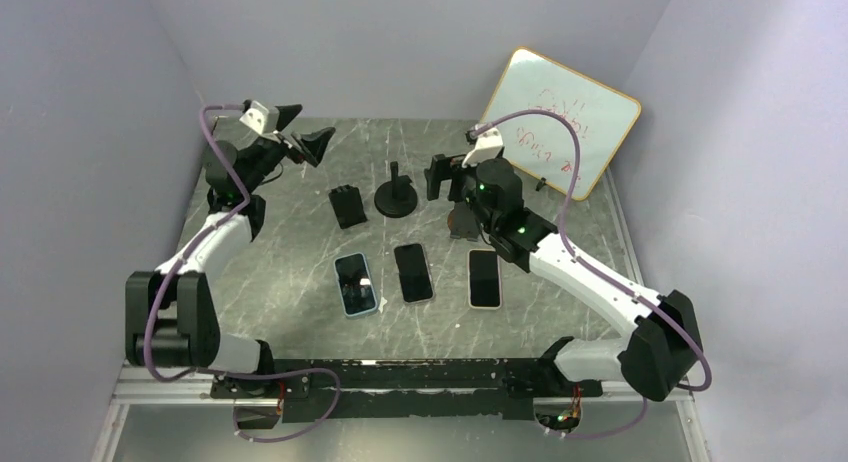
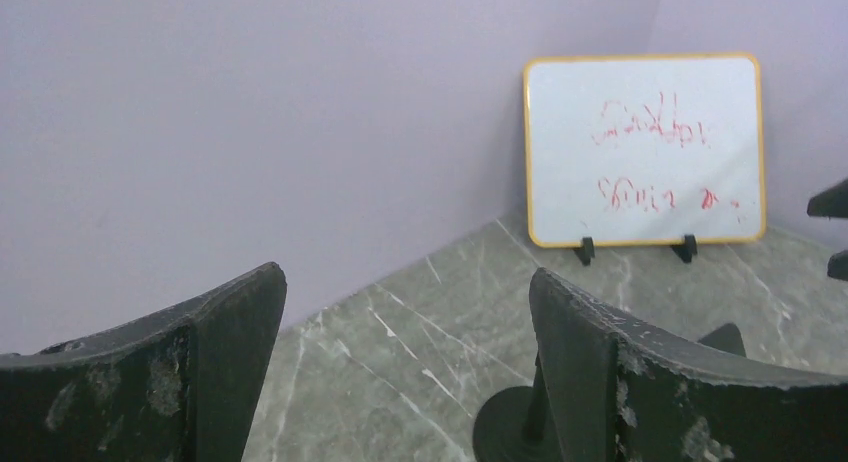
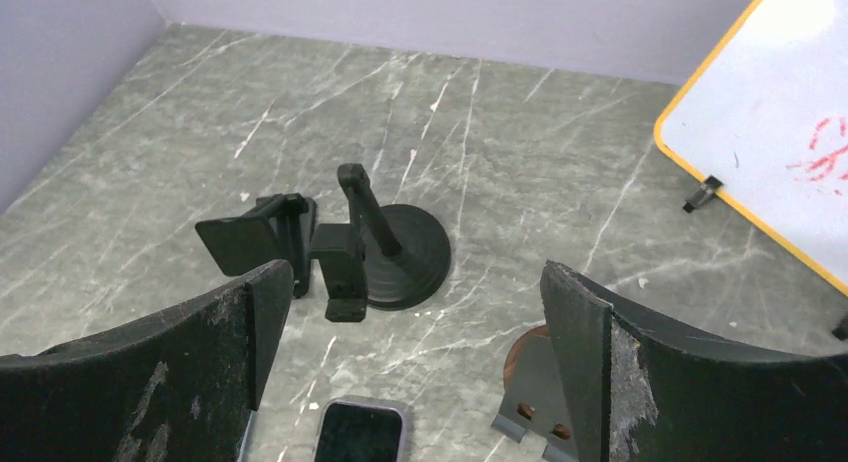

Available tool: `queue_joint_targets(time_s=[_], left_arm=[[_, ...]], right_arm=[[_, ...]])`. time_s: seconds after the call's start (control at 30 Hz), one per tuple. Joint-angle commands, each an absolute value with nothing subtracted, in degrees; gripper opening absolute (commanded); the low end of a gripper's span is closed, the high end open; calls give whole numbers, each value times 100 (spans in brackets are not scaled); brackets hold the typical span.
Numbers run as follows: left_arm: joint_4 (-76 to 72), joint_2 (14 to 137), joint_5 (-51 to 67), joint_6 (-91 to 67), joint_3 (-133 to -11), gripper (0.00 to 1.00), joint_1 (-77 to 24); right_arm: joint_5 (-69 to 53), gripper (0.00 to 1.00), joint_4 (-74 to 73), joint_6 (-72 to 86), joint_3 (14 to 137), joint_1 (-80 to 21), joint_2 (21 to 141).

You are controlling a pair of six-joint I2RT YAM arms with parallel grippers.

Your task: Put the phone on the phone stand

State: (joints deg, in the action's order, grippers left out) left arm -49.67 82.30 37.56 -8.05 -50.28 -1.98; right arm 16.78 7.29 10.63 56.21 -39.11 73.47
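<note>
Grey marbled tabletop (image 1: 290,252) boxed in by lilac walls, seen from above and from both wrists.

The right gripper (image 1: 440,177) is held well up over the middle of the tabletop, jaws wide and holding nothing. Its wrist view looks between the two fingers (image 3: 200,362) at a round stand (image 3: 400,252) with an upright post, and a flat stand (image 3: 250,242) touching or just beside it; which cannot be told. A brown stand (image 3: 530,382) sits almost under this gripper. That pose probably suits a reach for either a stand or a phone.

Nearer the arms' edge, three phones lie flat and screen up in a row, apart from each other: a blue phone (image 1: 355,283), a black phone (image 1: 413,272) and a white phone (image 1: 484,278). None is on a stand. Lying flat in a row between arms and stands, each seems easy to reach and short to carry. Which phone is meant cannot be told.

The left gripper (image 1: 300,130) is raised over the far-left corner, jaws also wide and empty, likely parked clear of the work. A whiteboard (image 1: 560,117) with red scribbles leans in the far-right corner.
</note>
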Motion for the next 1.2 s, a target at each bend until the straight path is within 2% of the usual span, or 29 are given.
queue_joint_targets(time_s=[0.0,0.37,0.5,0.6,0.77,0.9,1.17], left_arm=[[-5064,7885,3004,-1076,-4613,96,-249],[-4725,7533,3005,-1036,-4384,96,-281],[-4745,7554,3006,-1060,-4364,96,-276],[-4875,7496,2859,-1108,-4228,96,-266],[-4916,7591,2795,-1195,-4218,96,-238],[-5198,7693,2814,-1428,-4162,96,-238],[-4822,7670,2753,-1207,-4236,96,-220]], right_arm=[[2155,100,902,1390,5411,-3912,7102],[1654,100,-510,1508,5415,-3904,6993],[1010,100,-794,1999,5021,-3960,6938],[1458,100,-1322,2464,4782,-4147,6945],[2088,100,-2609,2958,5210,-4603,7768],[2141,100,-2650,3092,5476,-5075,8472],[1696,100,-2357,3208,5787,-5197,9445]])
